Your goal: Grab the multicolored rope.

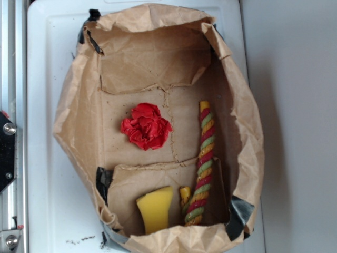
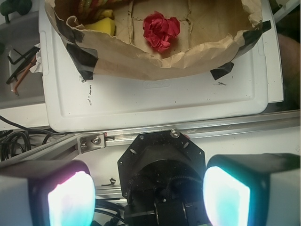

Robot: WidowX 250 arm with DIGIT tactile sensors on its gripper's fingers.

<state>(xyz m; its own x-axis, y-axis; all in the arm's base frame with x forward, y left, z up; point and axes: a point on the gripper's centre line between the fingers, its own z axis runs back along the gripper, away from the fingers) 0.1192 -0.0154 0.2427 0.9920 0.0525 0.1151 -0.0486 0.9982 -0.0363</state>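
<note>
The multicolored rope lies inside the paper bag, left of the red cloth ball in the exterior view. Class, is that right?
Not quite. The exterior view shows the multicolored rope inside the paper bag, but right of the red cloth ball, not left.

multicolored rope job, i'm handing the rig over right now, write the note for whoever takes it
Gripper: open, holding nothing, outside the paper bag, over the rail beside the white tray.
Multicolored rope: lying lengthwise on the bag floor along one side wall, untouched.
Also in the bag: red cloth ball mid-floor, apart from the rope; yellow sponge wedge near one end of the rope.
Done: nothing yet.
Left: move over the bag, descend onto the rope, close and lift.
</note>
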